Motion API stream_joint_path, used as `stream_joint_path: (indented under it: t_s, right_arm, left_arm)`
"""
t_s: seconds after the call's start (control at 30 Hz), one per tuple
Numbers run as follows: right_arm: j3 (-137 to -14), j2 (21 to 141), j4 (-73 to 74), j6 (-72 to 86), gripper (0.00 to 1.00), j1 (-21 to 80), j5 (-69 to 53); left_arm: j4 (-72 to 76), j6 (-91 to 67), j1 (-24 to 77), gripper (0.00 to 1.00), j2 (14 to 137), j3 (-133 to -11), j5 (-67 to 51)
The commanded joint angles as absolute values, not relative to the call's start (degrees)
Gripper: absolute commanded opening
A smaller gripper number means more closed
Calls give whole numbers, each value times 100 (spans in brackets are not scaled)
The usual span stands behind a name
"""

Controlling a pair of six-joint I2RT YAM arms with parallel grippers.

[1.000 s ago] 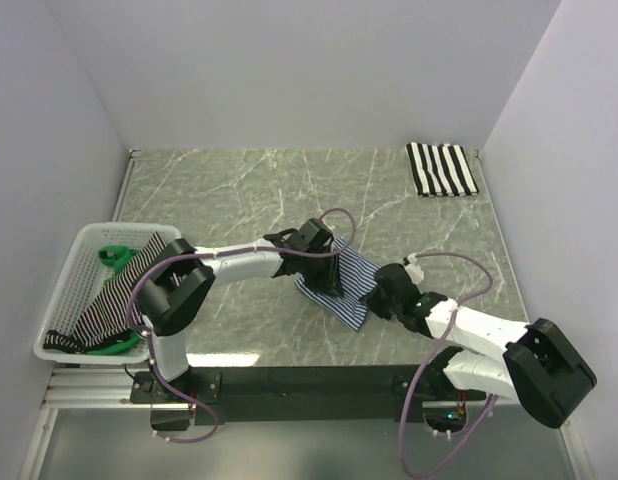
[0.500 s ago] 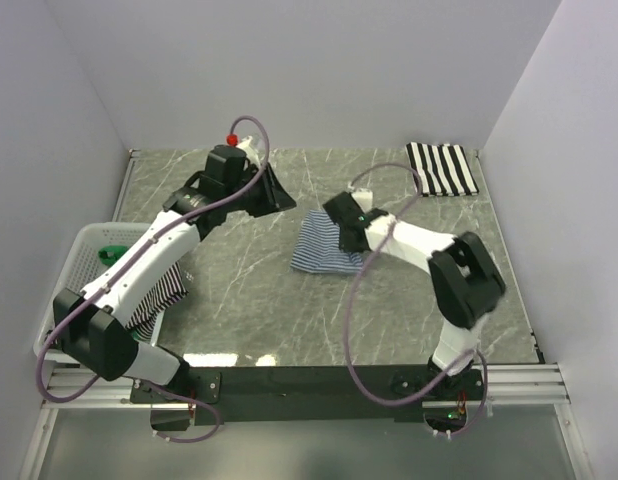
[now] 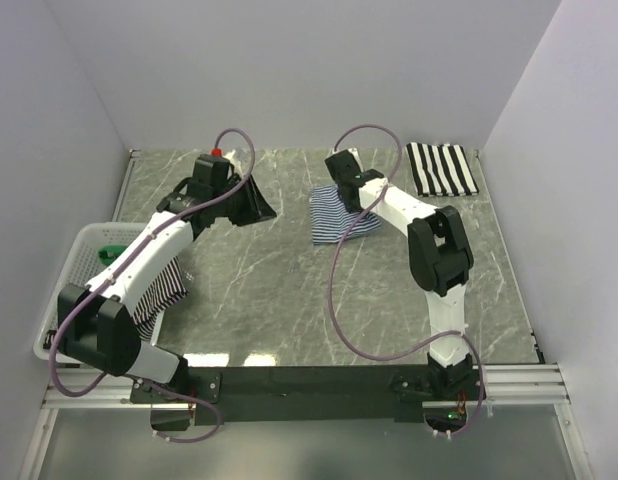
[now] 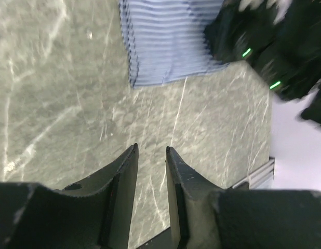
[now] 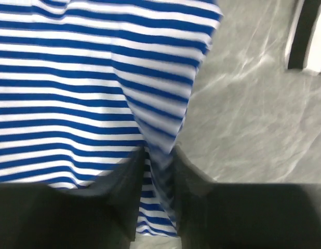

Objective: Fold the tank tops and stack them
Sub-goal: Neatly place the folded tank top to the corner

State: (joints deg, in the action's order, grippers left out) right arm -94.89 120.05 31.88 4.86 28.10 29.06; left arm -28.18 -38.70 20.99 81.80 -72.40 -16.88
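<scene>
Right claw (image 5: 158, 155) letting go of navy-striped tank top (image 5: 72, 78) — left claw (image 4: 151, 150) apart over table (image 4: 56, 104)

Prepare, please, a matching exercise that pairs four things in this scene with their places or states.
Things:
1. black-and-white tank top
2. blue-striped tank top
3. white basket
4. left gripper

Places or states:
A. open, holding nothing
B. at the left edge of the table
C. folded in the far right corner
D. under the parted fingers of the right gripper

Pairs: 1-C, 2-D, 3-B, 4-A
</scene>
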Motion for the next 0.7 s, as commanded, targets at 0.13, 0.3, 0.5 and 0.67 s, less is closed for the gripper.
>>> stream_joint_path:
  t_s: [0.13, 0.3, 0.5, 0.67]
  right_arm:
    - [-9432, 11418, 3208, 842, 56, 2435, 2804]
    - [-8343, 10373, 3087, 2722, 62, 2382, 2085]
    - [-5759, 9063, 1138, 5236, 63, 2417, 1091]
    - [-4975, 8798, 150, 6766, 64, 2461, 1019]
  left_arm:
    - [-2259, -4113, 2118, 34, 8314, -6653, -2171]
    - [-2259, -4087, 2109, 35, 8209, -6627, -2083]
    - [-2241, -4043, 2101, 35, 8121, -6539, -2092]
    - [-2268, -3982, 2074, 36, 8025, -6469, -2065]
